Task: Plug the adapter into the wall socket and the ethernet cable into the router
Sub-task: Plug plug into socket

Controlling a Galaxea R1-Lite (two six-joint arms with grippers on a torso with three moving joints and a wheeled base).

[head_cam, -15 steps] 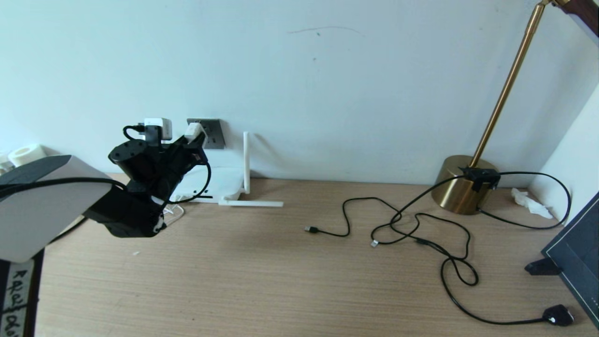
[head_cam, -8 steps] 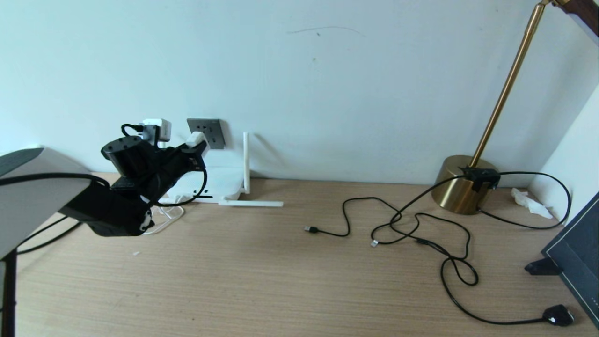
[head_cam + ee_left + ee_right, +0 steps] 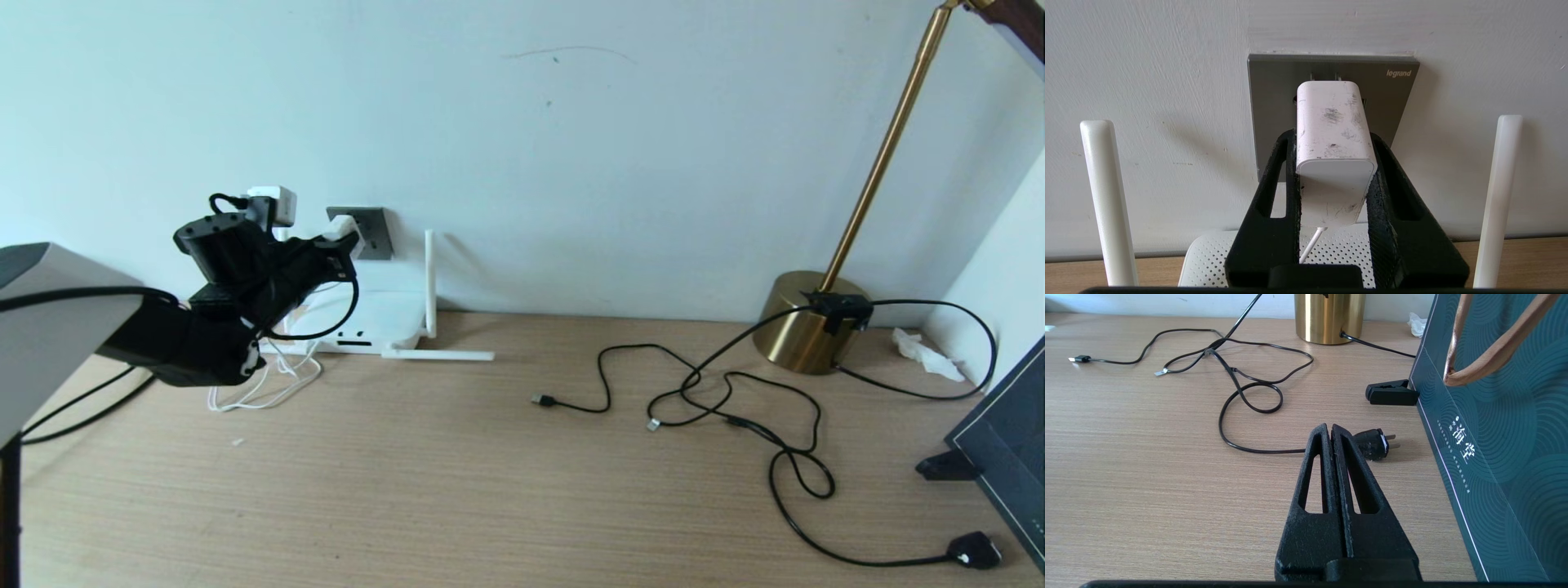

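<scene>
My left gripper [image 3: 340,238] is shut on the white adapter [image 3: 1331,122] and holds it level against the wall. The adapter's two prongs point into the dark grey wall socket [image 3: 1396,98], right at its plate; I cannot tell how far in they are. Its thin white cord [image 3: 1310,245] hangs down between the fingers. The white router [image 3: 375,318] lies below the socket with antennas [image 3: 1106,200] upright on either side. The ethernet cable's clear plug [image 3: 653,425] lies on the desk to the right. My right gripper [image 3: 1330,428] is shut and empty, low over the desk.
The white box left of the socket is my left arm's camera. White cord loops [image 3: 261,384] lie by the router. A brass lamp base [image 3: 804,322], a black USB cable [image 3: 543,400], a black mains plug [image 3: 1374,444] and a dark green bag [image 3: 1494,437] are on the right.
The left arm has turned a little and its wrist has levelled. The adapter dipped below the socket half a second ago and is now back up at its plate.
</scene>
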